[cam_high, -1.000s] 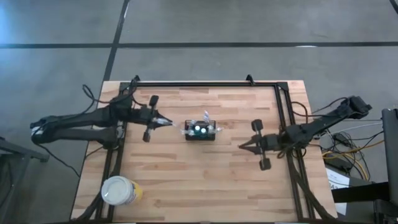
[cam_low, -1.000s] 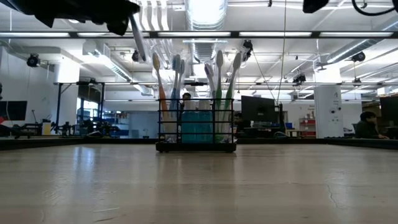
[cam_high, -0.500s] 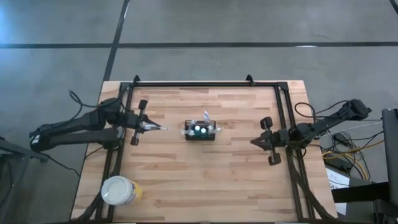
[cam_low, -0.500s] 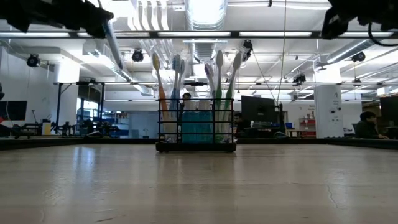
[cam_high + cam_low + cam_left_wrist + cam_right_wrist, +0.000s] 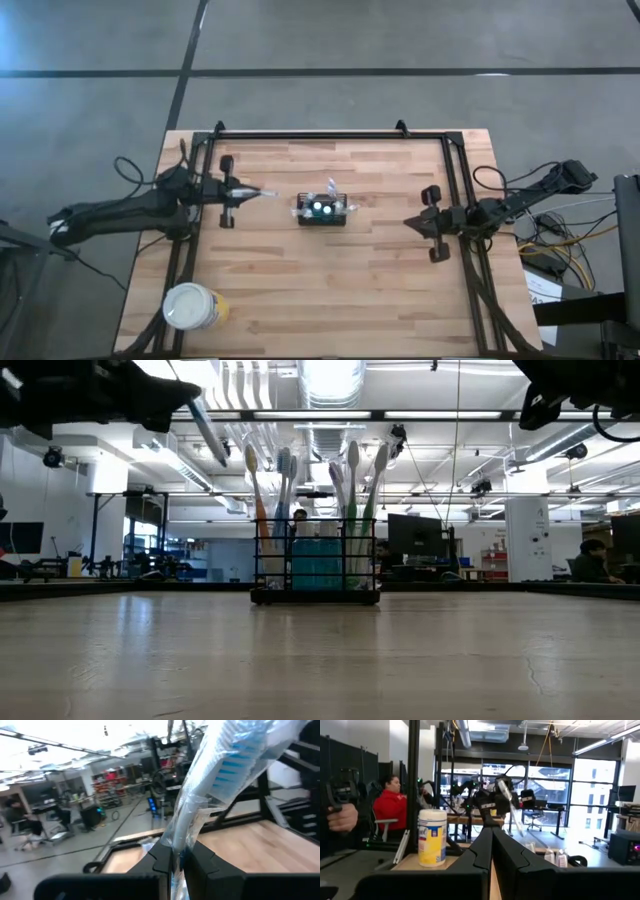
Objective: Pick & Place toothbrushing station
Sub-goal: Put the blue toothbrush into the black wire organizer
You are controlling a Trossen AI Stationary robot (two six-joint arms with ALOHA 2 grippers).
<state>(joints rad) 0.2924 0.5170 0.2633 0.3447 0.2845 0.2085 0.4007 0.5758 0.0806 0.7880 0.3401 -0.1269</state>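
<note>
The toothbrushing station, a black wire-mesh caddy (image 5: 320, 211), stands on its base at the table's middle with several toothbrushes upright in it; it also shows in the low view (image 5: 315, 565). My left gripper (image 5: 238, 190) is left of the caddy, above the table, shut on a toothbrush in a clear wrapper (image 5: 256, 191). Its blue-bristled head (image 5: 239, 757) points up and away from the caddy. My right gripper (image 5: 410, 222) is shut and empty, right of the caddy near the table's right rail. My left gripper pinches the wrapped toothbrush's handle (image 5: 181, 837) between its two fingers. The fingers come from the table's left side, and the brush runs on past their tips. The brush (image 5: 208, 432) is lifted clear of the table, slanting down toward the caddy.
A round white-and-yellow canister (image 5: 190, 306) stands at the table's near left corner. A black rail frame (image 5: 300, 134) runs along the far, left and right sides. Bare wood lies around the caddy. People show in the room beyond the table (image 5: 390, 802).
My left gripper has drawn back from beside the caddy toward the table's left edge with the wrapped toothbrush, then edged a little toward the far edge. My right gripper has drawn back toward the table's right edge. The caddy has stayed where it was.
</note>
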